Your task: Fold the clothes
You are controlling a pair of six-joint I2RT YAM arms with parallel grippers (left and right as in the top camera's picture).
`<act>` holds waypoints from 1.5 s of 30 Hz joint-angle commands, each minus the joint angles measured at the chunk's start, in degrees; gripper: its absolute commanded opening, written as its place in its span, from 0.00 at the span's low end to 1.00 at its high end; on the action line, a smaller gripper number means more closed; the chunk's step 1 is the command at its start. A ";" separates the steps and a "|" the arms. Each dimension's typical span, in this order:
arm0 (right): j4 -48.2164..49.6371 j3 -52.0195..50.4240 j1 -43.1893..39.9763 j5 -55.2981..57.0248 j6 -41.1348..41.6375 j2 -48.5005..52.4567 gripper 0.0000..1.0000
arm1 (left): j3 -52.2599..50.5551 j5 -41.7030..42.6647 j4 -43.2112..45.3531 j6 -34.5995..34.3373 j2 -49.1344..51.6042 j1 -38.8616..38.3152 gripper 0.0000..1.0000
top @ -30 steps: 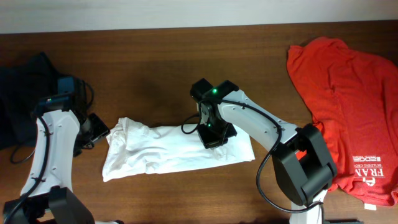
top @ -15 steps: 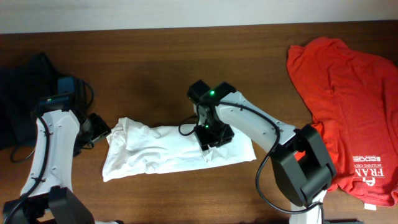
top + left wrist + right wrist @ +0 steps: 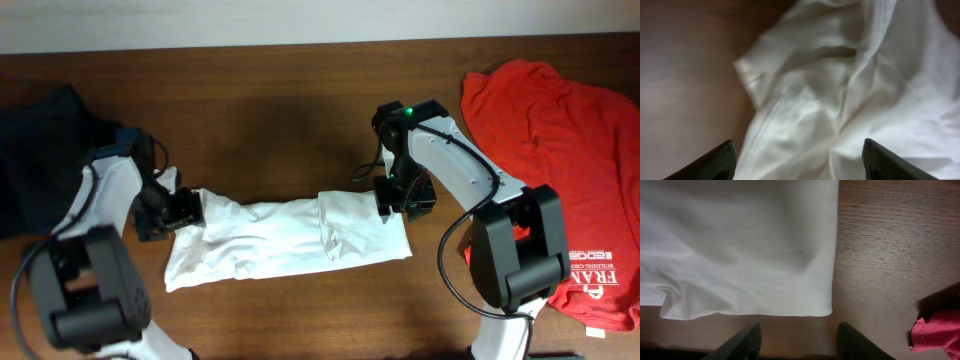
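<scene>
Overhead view, 2 robot arms at a brown wood table (image 3: 280, 130). Red T-shirt (image 3: 560, 160) sprawls at 3 o'clock, long axis approx 12 to 6, white lettering at its 5 o'clock end, part off the frame edge.

White T-shirt (image 3: 290, 235) lies at table centre, toward 6 o'clock, folded into a long band. Long axis runs 9 to 3. The 9 o'clock end is rumpled and bunched; the 3 o'clock end is flat w/ a straight edge and square corner. A crease ridge crosses it just right of the middle.

Dark navy garments (image 3: 40, 150) heap at 9 o'clock, well apart from the white one.

Left gripper (image 3: 180, 212) sits at the band's 9 o'clock end, just beside the bunched cloth. In the left wrist view its fingers are spread wide w/ wrinkled white fabric below, nothing pinched.

Right gripper (image 3: 402, 195) hangs at the band's 3 o'clock end. In the right wrist view its fingers are apart over bare wood beside the shirt's corner, holding nothing.
</scene>
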 commanded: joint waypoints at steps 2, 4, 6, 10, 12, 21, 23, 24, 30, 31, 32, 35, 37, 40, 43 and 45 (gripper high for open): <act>-0.02 0.90 -0.04 0.76 0.07 -0.33 0.53 | -0.33 5.51 -0.66 5.07 7.23 0.11 0.80; 0.17 0.55 -0.11 0.92 -0.35 -0.33 0.54 | -0.33 7.50 -2.29 5.07 9.44 0.11 0.80; 0.26 0.31 -0.11 1.42 -0.33 -0.33 0.54 | -0.33 8.68 -5.27 5.07 10.58 0.11 0.74; 0.48 0.28 -0.11 2.25 -0.33 -0.33 0.54 | -0.33 8.63 -11.02 5.07 10.62 0.13 0.22; 0.76 0.28 -0.13 2.29 -0.33 -0.33 0.54 | -0.02 8.46 -11.89 5.07 10.60 0.17 0.05; 0.83 0.28 -5.27 6.58 -0.83 -0.33 0.54 | 17.07 1.31 -20.94 2.38 10.51 2.86 0.01; 0.85 0.28 -7.63 6.97 -1.42 -0.33 0.54 | 23.23 1.05 -24.02 2.36 10.51 4.17 0.00; 0.85 0.28 -9.20 7.02 -2.25 -0.33 0.54 | 25.83 0.59 -25.40 2.38 10.51 4.92 0.00; 0.81 0.28 -14.45 6.95 -4.44 -0.33 0.54 | 33.70 1.25 -32.20 -0.63 10.51 7.37 0.01; 0.81 0.28 -14.73 6.95 -4.46 -0.33 0.54 | 33.79 2.86 -33.35 -0.63 10.51 6.82 0.01; 0.81 0.28 -14.75 6.95 -4.46 -0.33 0.54 | 33.77 5.90 -34.42 -0.63 10.51 5.68 0.01; 0.81 0.28 -14.73 6.95 -4.44 -0.33 0.54 | 33.77 11.50 -34.73 -0.63 10.51 0.87 0.01; 0.79 0.28 -14.73 6.95 -4.44 -0.33 0.54 | 33.77 12.55 -34.03 -0.68 10.51 -3.43 0.00; 0.72 0.28 -14.73 6.95 -4.44 -0.33 0.54 | 33.77 12.52 -31.04 -3.23 10.54 -10.84 0.01; 0.33 0.28 -14.73 6.93 -4.72 -0.33 0.54 | 33.77 11.17 -29.24 -5.86 10.54 -17.90 0.01; 0.17 0.28 -14.73 6.95 -4.87 -0.33 0.54 | 33.77 11.04 -28.50 -6.95 10.54 -21.20 0.01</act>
